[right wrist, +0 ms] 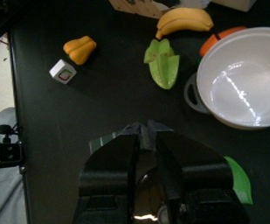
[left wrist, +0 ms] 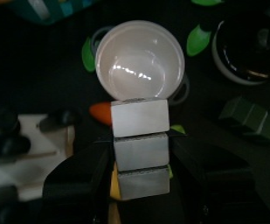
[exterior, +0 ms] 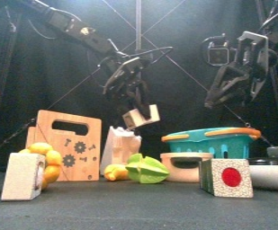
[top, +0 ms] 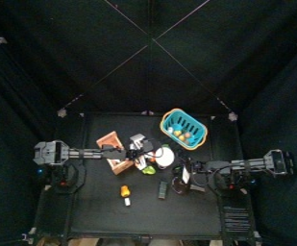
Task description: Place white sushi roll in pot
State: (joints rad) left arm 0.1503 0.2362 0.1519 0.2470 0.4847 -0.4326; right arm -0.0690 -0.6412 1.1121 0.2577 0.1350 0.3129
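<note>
Left gripper (exterior: 138,101) raised, clamped — right gripper (right wrist: 148,131) shut.

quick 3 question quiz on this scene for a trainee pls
1. True or false: the white sushi roll lies in the pot.
2. Which one holds the roll: A left gripper, B right gripper?
3. What colour is the basket?

Key: 1 false, it hangs in the air to the left of the pot. 2 A. 3 teal.
</note>
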